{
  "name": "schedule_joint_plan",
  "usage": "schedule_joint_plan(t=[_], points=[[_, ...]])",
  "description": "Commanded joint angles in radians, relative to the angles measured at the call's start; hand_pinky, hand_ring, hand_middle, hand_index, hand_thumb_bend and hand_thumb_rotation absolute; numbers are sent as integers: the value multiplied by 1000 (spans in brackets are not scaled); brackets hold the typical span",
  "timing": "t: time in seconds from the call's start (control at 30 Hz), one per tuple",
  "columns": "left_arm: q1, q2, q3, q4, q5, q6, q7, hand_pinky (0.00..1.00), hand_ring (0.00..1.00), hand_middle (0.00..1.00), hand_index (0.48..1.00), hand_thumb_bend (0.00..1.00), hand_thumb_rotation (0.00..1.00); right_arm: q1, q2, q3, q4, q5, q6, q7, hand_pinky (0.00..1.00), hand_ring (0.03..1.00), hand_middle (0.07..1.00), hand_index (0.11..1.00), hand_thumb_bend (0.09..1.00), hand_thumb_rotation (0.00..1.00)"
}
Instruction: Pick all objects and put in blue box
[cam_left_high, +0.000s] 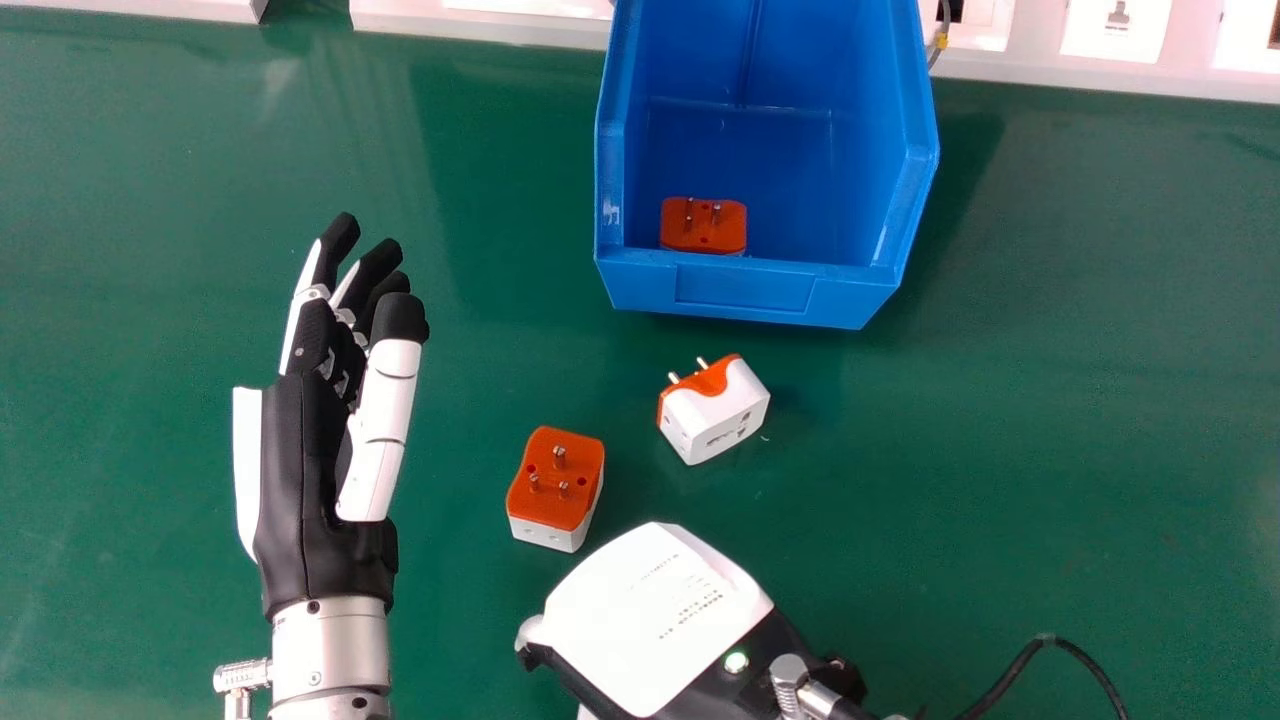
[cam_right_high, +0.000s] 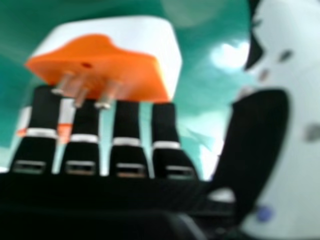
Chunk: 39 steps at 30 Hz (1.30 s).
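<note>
Green, smooth worktop (cam_left_high: 1050, 420) spreads under and around both hands; the open-topped blue plastic box (cam_left_high: 745, 288) stands on it, well ahead of the right hand (cam_left_high: 650, 620); the left hand (cam_left_high: 297, 470) is off to the right hand's left, open, thumb and fingers extended, holding nothing; the right hand is open too, its fingers straight and its thumb apart from them, with nothing in its grasp.

Four white-and-orange, blocky plastic plug adapters make up the load; one (cam_left_high: 703, 226) sits inside the box, just behind the wall nearest the right hand; another, its orange pin face turned up (cam_left_high: 556, 490), rests just beside the right hand, ahead and to its left; the third, lying with its white side up (cam_left_high: 715, 410), is farther ahead of that hand, between it and the box; the fourth is at the right hand's fingers.

The step in hand looks like picking up the second adapter, with one of four delivered; next, the right hand would need to line up its thumb and fingers on opposite sides of the nearest adapter, close, lift and carry it forward over the box wall; whether the fingertips touch it, I cannot tell.
</note>
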<state>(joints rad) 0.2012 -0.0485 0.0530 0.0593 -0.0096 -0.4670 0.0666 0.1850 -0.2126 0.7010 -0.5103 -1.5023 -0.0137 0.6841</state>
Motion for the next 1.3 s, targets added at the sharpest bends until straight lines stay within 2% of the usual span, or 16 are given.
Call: schedule_joint_plan(t=[0.0,0.23,0.43,0.53,0.67,0.83,1.03,1.27], points=[[6,-2,-6,-22,0,-9,-6,802,869,875,913,755,784,3,12,5,-11,-25,11,4,668,765,782,760,748,154],[7,-4,-7,-27,-2,-3,-7,802,869,875,913,754,784,19,23,9,-9,-79,44,-24,683,775,789,755,744,148],[3,-5,-6,-28,0,4,-3,802,869,875,913,754,783,38,26,8,16,-80,71,-91,686,777,790,751,740,142],[0,-4,-6,-28,0,6,-4,802,869,875,913,754,783,42,24,5,27,-68,75,-122,680,775,788,743,736,132],[2,-5,-10,-42,4,14,-3,801,869,875,913,754,783,40,24,2,39,-53,76,-142,670,772,784,734,732,119],[-1,-2,-8,-45,8,19,-1,801,868,875,913,754,783,35,25,-1,42,-31,74,-146,651,766,778,717,725,94],[-9,-2,-4,-32,5,10,-1,800,868,875,913,752,782,21,17,-10,49,26,60,-147,632,759,772,704,721,69],[-13,-5,-7,-36,7,8,0,799,868,875,913,751,781,-10,1,-25,86,107,33,-157,593,737,749,688,716,36]])
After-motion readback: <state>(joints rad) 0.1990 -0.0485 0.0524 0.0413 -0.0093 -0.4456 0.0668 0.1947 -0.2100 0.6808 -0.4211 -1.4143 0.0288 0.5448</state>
